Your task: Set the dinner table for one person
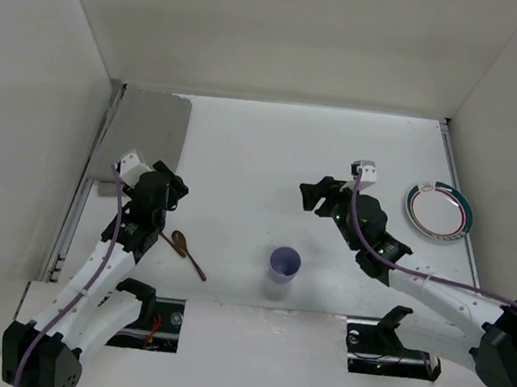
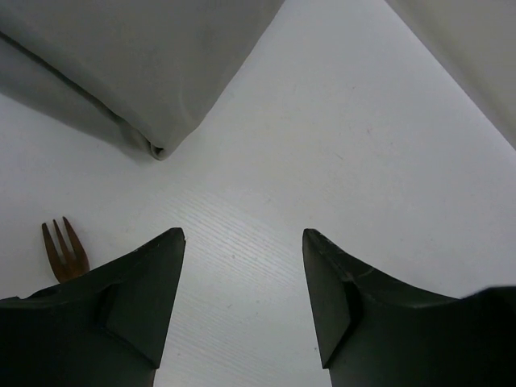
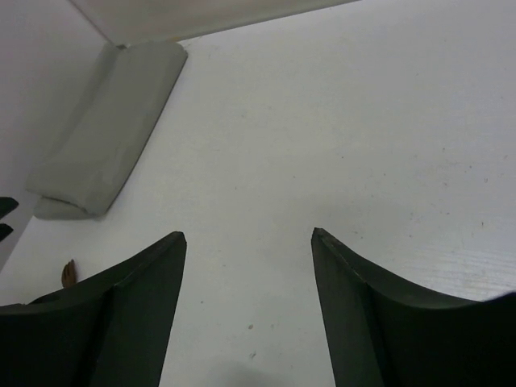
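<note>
White dinner table [image 1: 264, 147] lies beneath the left tool [image 2: 243, 232] and right tool [image 3: 247, 234].

Top view looks steeply down from the near edge over the whole matte white dinner table [image 1: 272, 158]; 2 wrist views skim it closely; all 3 share the folded grey cloth placemat [image 1: 148, 134]

A pale purple cup [image 1: 284, 263] stands upright, its mouth open. To the left of the cup, near but not touching it, a brown wooden fork [image 1: 190, 256] lies on a slant. Well to the cup's right and farther back sits a white plate [image 1: 438, 212] with a green-and-dark rim band. Far from the cup, at the back left corner, lies a grey cloth placemat [image 1: 146, 134], one edge folded over.
</note>
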Controlling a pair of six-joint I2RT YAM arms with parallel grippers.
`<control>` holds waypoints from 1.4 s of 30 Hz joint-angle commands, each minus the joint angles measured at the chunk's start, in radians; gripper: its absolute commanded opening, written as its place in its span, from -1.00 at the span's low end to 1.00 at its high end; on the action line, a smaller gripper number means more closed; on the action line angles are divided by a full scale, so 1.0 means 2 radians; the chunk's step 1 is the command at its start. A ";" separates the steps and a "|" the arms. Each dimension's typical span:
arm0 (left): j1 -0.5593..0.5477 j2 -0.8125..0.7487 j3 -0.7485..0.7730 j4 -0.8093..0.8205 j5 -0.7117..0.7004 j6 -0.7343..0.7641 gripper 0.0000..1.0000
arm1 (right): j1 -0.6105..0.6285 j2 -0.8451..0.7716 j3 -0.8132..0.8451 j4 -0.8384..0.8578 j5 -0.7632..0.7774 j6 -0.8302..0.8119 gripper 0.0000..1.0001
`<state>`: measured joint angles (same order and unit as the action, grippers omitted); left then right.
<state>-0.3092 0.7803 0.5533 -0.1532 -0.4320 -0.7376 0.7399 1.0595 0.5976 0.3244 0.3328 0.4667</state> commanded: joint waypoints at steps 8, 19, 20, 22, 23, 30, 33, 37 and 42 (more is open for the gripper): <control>0.035 0.042 0.000 0.110 -0.011 0.010 -0.29 | 0.003 0.027 0.018 0.020 -0.037 0.015 -0.71; 0.199 0.169 0.050 0.127 -0.006 -0.036 -0.23 | 0.003 0.064 0.036 0.000 -0.051 0.017 -0.78; 0.215 0.180 0.053 0.130 -0.001 -0.037 -0.14 | 0.004 0.065 0.037 0.000 -0.051 0.017 -0.77; 0.242 0.203 0.064 0.140 0.002 -0.032 -0.02 | 0.004 0.064 0.039 -0.002 -0.054 0.017 -0.75; 0.254 0.215 0.069 0.147 0.004 -0.029 0.00 | 0.005 0.064 0.039 -0.002 -0.055 0.017 -0.74; 0.334 0.315 0.108 0.173 0.069 -0.035 -0.08 | 0.009 0.076 0.043 -0.003 -0.071 0.018 -0.70; 0.347 0.345 0.121 0.186 0.103 -0.038 -0.09 | 0.012 0.083 0.046 -0.003 -0.077 0.018 -0.70; 0.357 0.377 0.135 0.188 0.108 -0.039 -0.14 | 0.014 0.085 0.047 -0.003 -0.083 0.018 -0.70; 0.360 0.411 0.158 0.193 0.096 -0.020 -0.26 | 0.016 0.085 0.048 -0.005 -0.084 0.017 -0.69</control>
<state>0.4015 1.5875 0.8146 0.1989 -0.2592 -0.7975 0.7609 1.2308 0.6464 0.2955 0.1814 0.4973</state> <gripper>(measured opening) 0.379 0.153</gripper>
